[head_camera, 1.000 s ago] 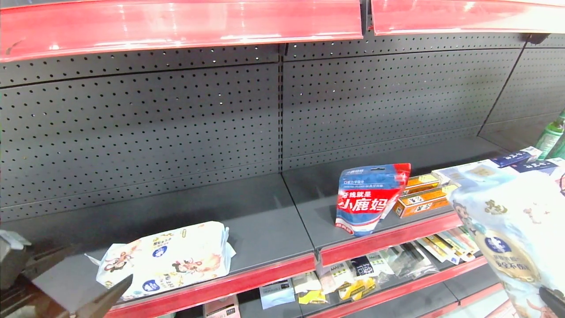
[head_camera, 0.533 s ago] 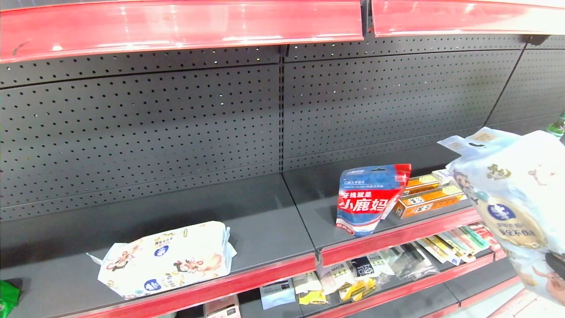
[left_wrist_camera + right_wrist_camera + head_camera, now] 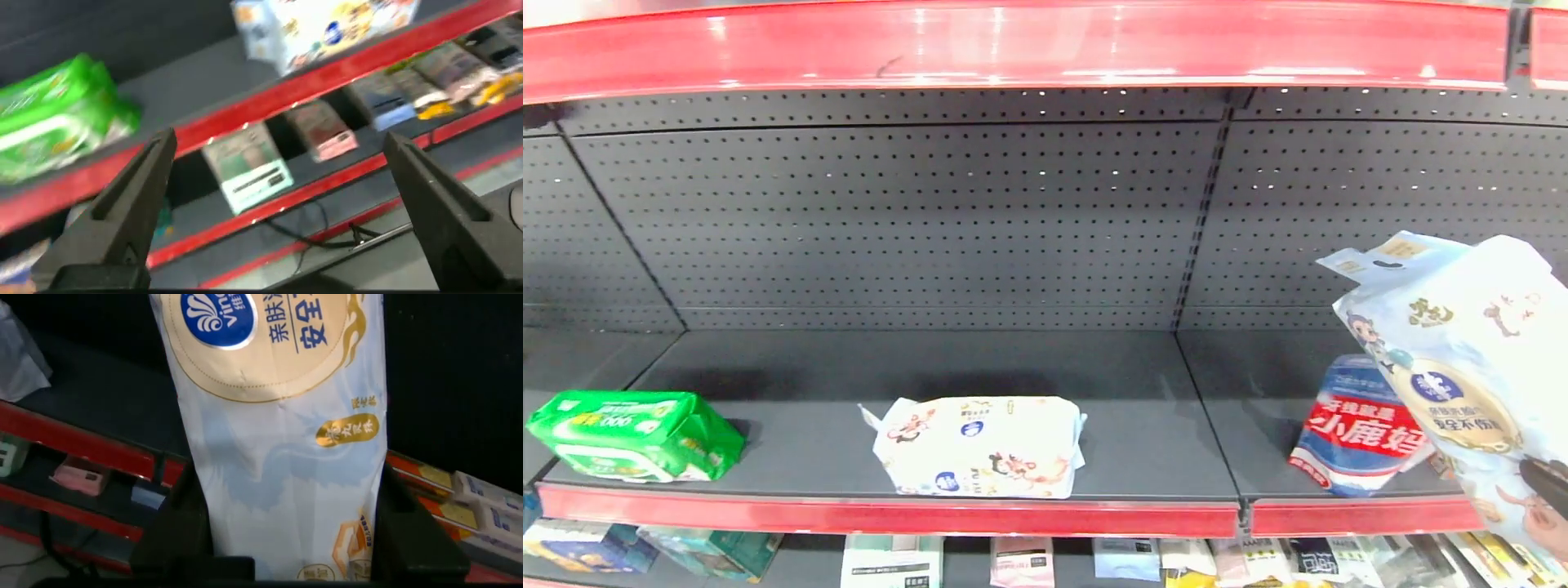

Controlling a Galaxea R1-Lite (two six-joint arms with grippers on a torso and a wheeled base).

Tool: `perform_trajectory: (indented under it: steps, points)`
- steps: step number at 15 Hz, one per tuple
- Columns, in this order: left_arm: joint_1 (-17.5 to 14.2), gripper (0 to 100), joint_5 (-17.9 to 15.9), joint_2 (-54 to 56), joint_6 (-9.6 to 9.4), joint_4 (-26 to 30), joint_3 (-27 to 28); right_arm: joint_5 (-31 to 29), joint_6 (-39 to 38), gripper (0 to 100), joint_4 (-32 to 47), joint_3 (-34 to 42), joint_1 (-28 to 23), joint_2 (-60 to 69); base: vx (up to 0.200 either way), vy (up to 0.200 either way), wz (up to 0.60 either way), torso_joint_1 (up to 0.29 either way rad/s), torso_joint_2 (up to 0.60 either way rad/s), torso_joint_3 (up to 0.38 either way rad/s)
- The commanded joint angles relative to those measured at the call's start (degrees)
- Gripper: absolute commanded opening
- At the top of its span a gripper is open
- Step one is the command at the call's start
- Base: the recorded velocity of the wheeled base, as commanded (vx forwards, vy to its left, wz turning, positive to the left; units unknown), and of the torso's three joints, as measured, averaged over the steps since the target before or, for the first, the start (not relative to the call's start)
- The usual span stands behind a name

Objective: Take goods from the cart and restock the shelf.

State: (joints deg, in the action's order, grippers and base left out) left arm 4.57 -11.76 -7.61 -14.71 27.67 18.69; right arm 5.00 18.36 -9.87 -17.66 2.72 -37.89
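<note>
Restocking in progress: right hand (image 3: 290,539), clamped on a white pack (image 3: 1462,367), has raised it to the front right edge of the shelf (image 3: 1143,425), apparently ready for placing; left hand (image 3: 278,204) hangs wide open, empty.

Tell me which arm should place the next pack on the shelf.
Right. The right gripper holds the pale blue pack, raised at the level of the shelf. The left gripper is open, empty and faces the lower shelves.
</note>
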Motion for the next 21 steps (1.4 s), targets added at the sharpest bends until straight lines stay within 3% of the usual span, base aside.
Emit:
perform_trajectory:
  steps: [1,8,11,13,14,15,16,17,19,21]
  points:
    - [0.0,100,0.0,0.0,0.04,0.0,-0.1,0.1,0.0,0,-0.1,-0.5,0.0,-0.1,0.000,0.000,0.60,0.002,0.00,0.002]
    - [0.0,100,0.1,2.1,0.30,-1.0,-3.0,5.5,0.1,0,0.0,-6.4,1.9,-4.2,0.000,0.000,0.09,0.000,0.00,0.001]
    - [0.0,100,1.2,2.1,0.92,-6.6,-7.1,5.2,0.2,0,-0.6,-9.5,11.1,-13.4,0.000,0.000,0.00,0.000,0.00,0.000]
    - [0.0,100,5.5,2.1,4.17,-8.1,-7.8,5.5,-0.3,0,-0.6,-10.9,11.9,-18.4,0.000,0.000,0.00,0.000,0.00,0.000]
    - [0.0,100,5.5,2.1,5.92,-8.2,-8.0,5.8,-0.4,0,-0.6,-11.0,12.0,-19.4,0.000,0.000,0.00,0.000,0.00,0.000]
    - [0.0,100,5.6,2.1,11.29,-8.5,-8.3,6.4,-0.4,0,-0.6,-10.8,12.0,-21.3,0.000,0.000,0.00,0.000,0.00,0.000]
    - [0.0,100,5.6,2.1,14.19,-11.3,-9.3,6.5,-0.4,0,-0.7,-10.9,11.9,-22.4,0.000,0.000,0.00,0.000,0.00,0.000]
    - [0.0,100,5.5,2.1,15.86,-17.0,-11.9,6.5,-0.5,0,-0.8,-11.0,11.9,-23.6,0.000,0.000,0.00,0.000,0.00,0.000]
    - [0.1,100,4.9,1.9,16.12,-23.7,-15.2,6.5,-0.5,0,-0.8,-11.5,11.9,-25.0,0.000,0.000,0.00,0.000,0.00,0.000]
    - [-0.3,100,7.0,2.2,16.12,-23.8,-15.3,6.5,-0.5,0,-0.9,-11.7,11.7,-26.0,0.000,0.000,0.00,0.000,0.00,0.000]
